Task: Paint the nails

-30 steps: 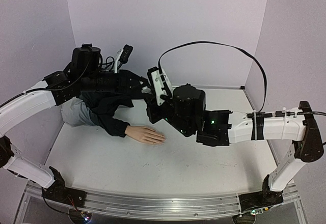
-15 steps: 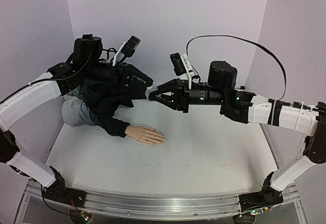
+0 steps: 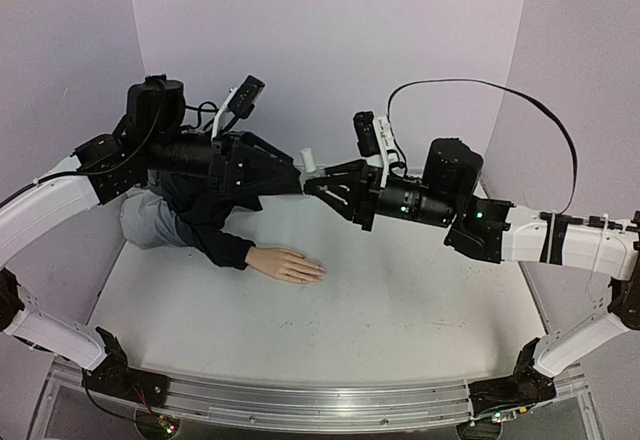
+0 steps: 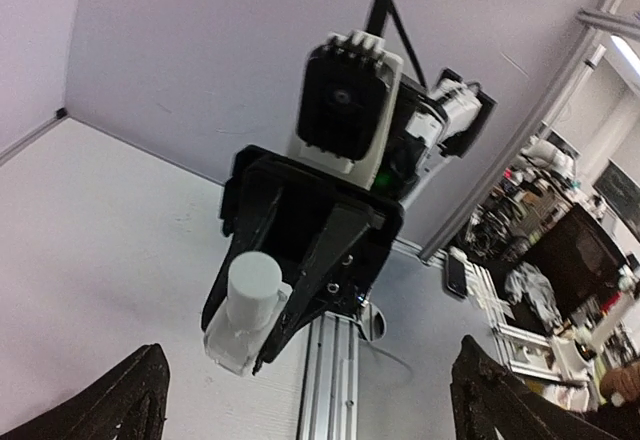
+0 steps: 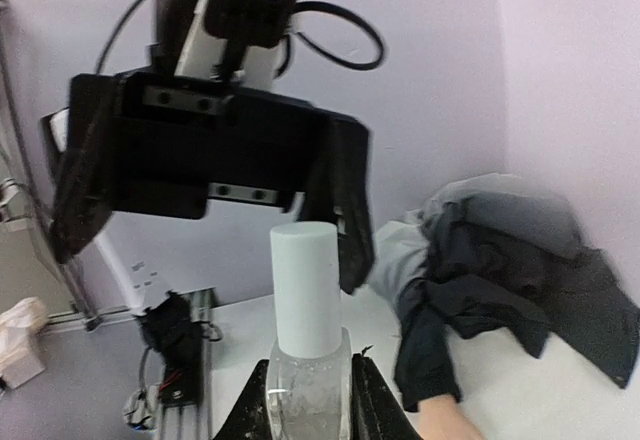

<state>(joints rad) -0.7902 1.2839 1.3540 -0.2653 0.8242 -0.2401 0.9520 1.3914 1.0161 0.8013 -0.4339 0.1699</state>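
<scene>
Above the table (image 3: 420, 300), right fingers (image 5: 368, 405) clamp a clear white-capped bottle (image 5: 305, 385); left fingers (image 4: 125, 395) gape.

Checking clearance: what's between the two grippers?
A white-capped bottle, clamped in the right gripper, pointing at the open left gripper; both wrist views show it.

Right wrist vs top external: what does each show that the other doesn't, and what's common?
Right wrist only: the clear body of the bottle, clamped in the right gripper, seen close up. Top external only: the mannequin hand lying flat on the table with fingers outstretched, and both arms in full. Both: the bottle's white cap, the open left gripper facing it, and the dark sleeve.
</scene>
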